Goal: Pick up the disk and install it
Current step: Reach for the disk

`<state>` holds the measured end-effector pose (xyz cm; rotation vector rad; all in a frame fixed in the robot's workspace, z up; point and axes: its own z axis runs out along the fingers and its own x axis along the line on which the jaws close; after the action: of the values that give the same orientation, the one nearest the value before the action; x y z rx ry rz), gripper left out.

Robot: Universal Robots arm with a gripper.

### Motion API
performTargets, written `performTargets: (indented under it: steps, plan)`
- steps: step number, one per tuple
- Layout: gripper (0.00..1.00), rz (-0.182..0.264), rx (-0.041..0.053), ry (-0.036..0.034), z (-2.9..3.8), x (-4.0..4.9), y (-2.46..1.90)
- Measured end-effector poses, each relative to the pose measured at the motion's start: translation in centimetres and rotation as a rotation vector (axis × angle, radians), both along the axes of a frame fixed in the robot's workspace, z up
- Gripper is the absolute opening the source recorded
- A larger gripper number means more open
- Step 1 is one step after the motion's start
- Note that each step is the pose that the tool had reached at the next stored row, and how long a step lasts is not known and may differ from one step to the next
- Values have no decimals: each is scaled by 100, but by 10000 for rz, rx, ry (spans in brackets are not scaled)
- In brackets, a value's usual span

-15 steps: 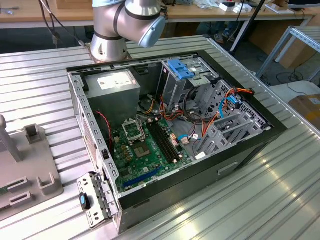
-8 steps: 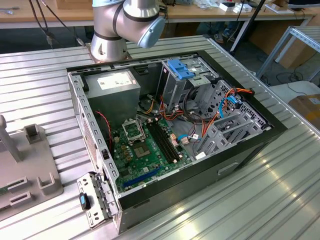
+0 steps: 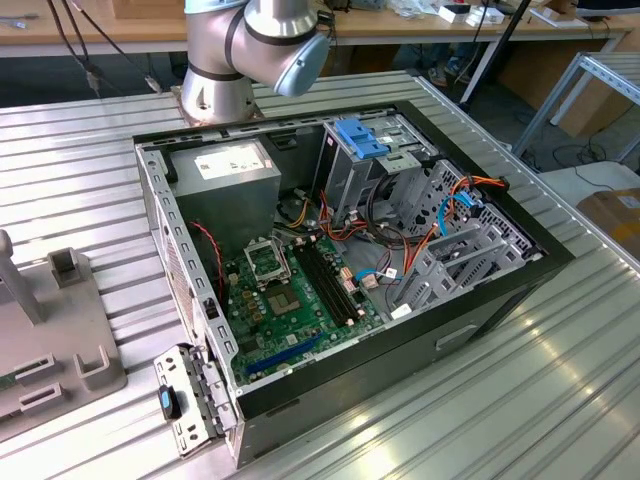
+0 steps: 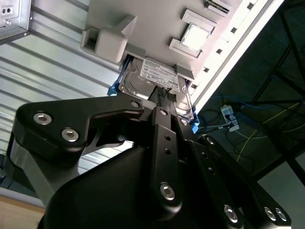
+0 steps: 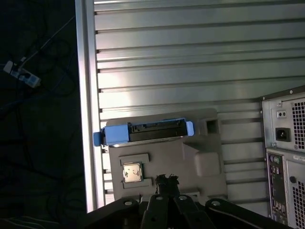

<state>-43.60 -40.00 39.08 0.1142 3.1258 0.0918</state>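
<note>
Near table edge (image 5: pixel 88 95), disk (image 5: pixel 145 132) on fixture (image 5: pixel 200 157).

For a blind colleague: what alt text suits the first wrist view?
The disk, dark in blue rails, lies on a grey fixture plate on a ribbed metal table, the pincer near it. A small square chip sits on the same plate; a computer case's rear stands beside.

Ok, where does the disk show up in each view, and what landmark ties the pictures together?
Exterior view: the grey fixture plate lies at the exterior view's left edge.
First wrist view: the disk lies along one edge of the plate, blue rails showing.
Second wrist view: the disk, label showing, sits at the plate's edge.
Shared landmark: the plate.
</note>
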Motion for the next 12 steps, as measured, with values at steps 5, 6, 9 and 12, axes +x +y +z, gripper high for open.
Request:
performTargets:
  steps: [5, 6, 9, 12]
  plan:
    - [11, 0, 1, -1, 0, -11, 0]
    - [11, 0, 0, -1, 0, -13, 0]
    - [11, -1, 0, 0, -1, -44, 11]
    - [11, -1, 1, -3, -2, -74, 41]
